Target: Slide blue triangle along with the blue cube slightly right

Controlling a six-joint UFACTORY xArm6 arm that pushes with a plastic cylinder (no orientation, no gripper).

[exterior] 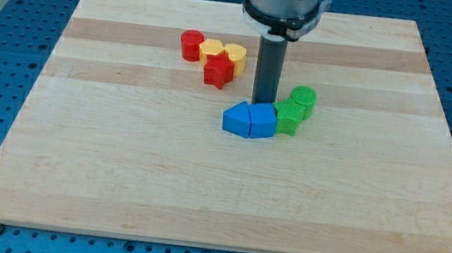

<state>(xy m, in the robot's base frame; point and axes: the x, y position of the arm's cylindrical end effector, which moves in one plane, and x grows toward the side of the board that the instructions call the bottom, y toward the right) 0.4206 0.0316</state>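
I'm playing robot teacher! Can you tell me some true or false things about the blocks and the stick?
1. The two blue blocks touch each other. True.
2. My tip is below the blue blocks in the view. False: it is just above them.
3. Green blocks sit right of the blue ones. True.
4. The red and yellow blocks lie at the view's bottom. False: they are near the top.
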